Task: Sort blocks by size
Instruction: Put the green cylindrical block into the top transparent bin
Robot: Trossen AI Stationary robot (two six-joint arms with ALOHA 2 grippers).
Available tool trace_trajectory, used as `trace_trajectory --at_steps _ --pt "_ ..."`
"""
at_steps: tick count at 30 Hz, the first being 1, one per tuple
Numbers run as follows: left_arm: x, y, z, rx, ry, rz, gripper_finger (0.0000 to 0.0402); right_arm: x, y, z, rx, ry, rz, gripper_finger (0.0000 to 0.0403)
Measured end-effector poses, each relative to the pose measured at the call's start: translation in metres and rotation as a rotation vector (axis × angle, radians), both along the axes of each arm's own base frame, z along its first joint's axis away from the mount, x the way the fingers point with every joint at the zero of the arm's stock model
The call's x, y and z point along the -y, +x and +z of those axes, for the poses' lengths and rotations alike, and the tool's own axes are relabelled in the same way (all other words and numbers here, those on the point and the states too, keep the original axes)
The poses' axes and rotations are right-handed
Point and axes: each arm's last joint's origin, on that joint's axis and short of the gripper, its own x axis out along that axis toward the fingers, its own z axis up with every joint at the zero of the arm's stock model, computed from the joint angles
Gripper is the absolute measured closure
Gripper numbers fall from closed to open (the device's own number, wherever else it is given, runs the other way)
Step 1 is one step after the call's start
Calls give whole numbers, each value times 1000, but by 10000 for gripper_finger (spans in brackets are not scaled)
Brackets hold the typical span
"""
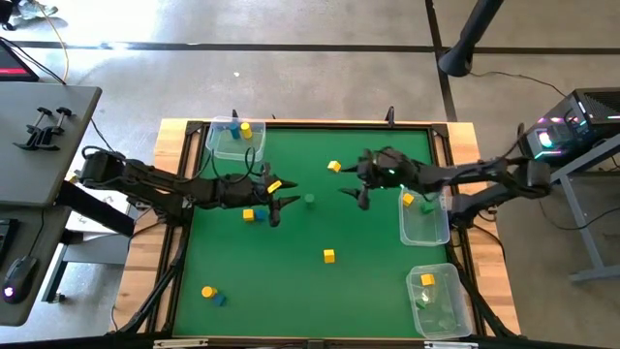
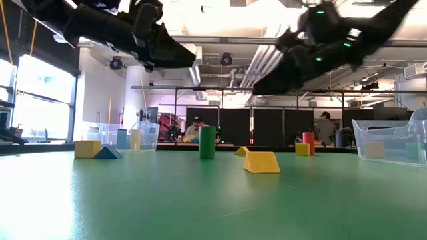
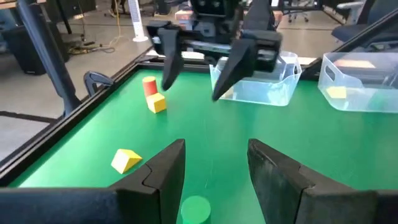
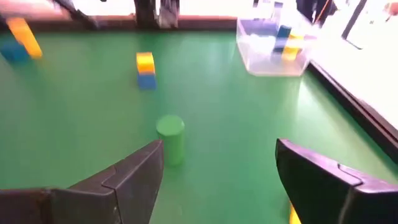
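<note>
We see a cylinder (image 1: 309, 200) standing upright near the middle of the table (image 1: 387, 281), between the left gripper (image 1: 281, 202) on its left and the right gripper (image 1: 359, 184) on its right; neither touches it. One tub (image 1: 235, 139) sits at the far left corner with blocks in it. Two more tubs line the right edge, one (image 1: 424, 217) just beside the right gripper and one (image 1: 438, 301) at the near right corner (each holds blocks too). A block (image 1: 334, 167) lies behind the cylinder, another (image 1: 329, 256) in front of it. Two blocks (image 1: 212, 294) touch near the near left corner.
</note>
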Motion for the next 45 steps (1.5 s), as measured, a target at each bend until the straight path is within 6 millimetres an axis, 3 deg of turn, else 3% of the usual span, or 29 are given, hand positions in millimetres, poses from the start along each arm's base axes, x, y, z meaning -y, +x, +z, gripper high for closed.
trace_trajectory --at_steps 6,14,19,23,32,45 --pt "-9 14 -17 -11 -20 -11 234 -13 -21 -19 113 60 -5 107" --pt "-14 40 -29 -105 -27 1 174 -19 -22 -21 112 49 -29 107" --pt "-14 56 -41 -306 -56 12 152 -19 -21 -20 122 45 -28 107" --pt "-14 64 -48 -402 -101 20 151 -19 -21 -20 122 45 -28 107" --pt "-20 69 -52 -412 -130 55 153 -19 -21 -21 121 45 -28 107" --pt "-24 69 -54 -414 -153 77 201 -19 -21 -21 120 45 -28 107"
